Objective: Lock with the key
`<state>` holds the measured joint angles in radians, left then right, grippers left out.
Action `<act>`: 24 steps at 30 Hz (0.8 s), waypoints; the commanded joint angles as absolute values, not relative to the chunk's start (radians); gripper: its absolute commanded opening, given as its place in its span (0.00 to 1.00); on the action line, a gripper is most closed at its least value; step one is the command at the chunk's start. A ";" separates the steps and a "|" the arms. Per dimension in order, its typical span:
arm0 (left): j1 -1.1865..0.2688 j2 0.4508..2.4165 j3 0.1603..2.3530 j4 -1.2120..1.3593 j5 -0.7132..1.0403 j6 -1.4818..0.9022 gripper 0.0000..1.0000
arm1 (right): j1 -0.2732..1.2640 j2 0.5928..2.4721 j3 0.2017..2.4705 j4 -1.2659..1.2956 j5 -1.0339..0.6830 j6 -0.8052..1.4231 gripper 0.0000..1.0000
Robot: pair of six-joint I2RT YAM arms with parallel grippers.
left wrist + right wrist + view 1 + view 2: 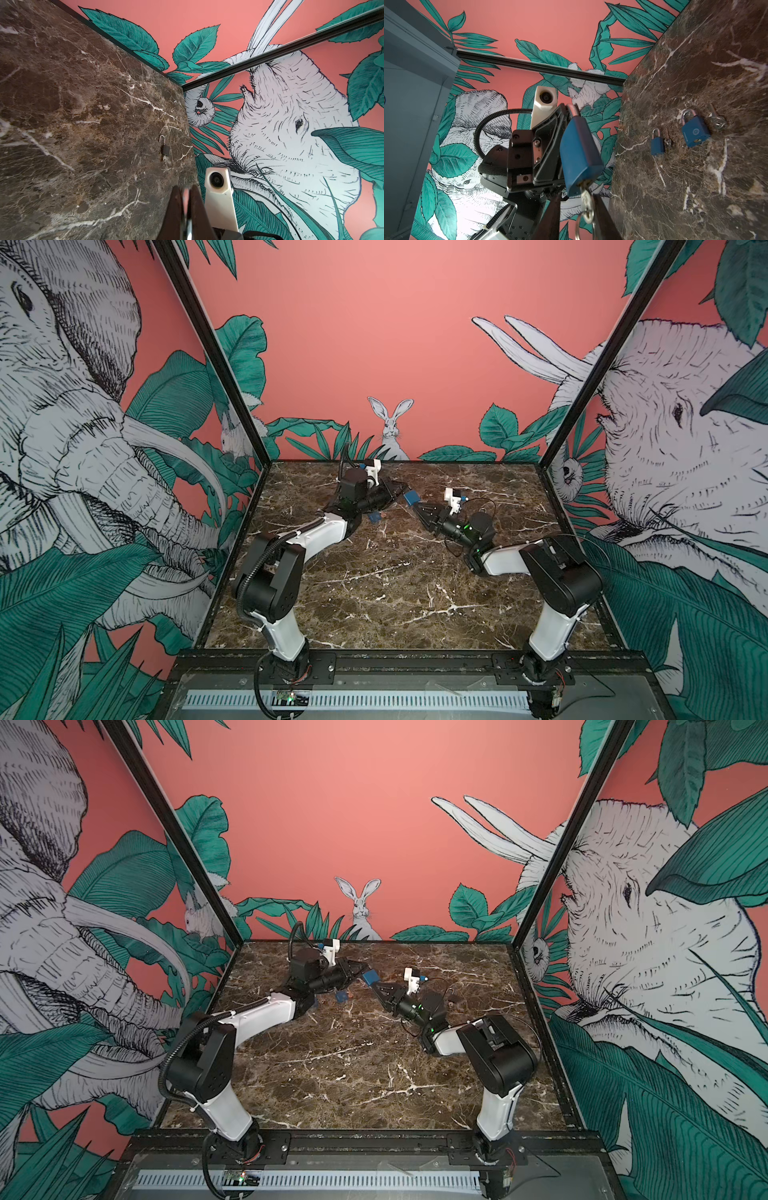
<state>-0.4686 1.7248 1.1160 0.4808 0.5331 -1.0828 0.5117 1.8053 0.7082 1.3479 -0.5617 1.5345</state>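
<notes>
Evidently the key-turning step is in hand. The left hand is clenched on the steel shackle of a blue rectangular padlock, holding it in the air above the dark marbled desk. A small silver key sits in its keyhole. The right hand stands released, its jaws on either side of the key, not yet pinching it. Next, probably: pinch the key's bow squarely, then twist about its axis while the left hand resists.
</notes>
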 commanded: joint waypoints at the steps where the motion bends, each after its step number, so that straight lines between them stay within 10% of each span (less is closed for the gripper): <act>1: -0.469 1.675 1.106 0.544 0.526 -1.095 0.00 | 0.517 1.803 0.726 1.411 -0.568 1.521 0.22; 24: -0.468 1.692 1.062 0.672 0.481 -1.135 0.00 | 0.516 1.721 0.633 1.409 -0.452 1.456 0.00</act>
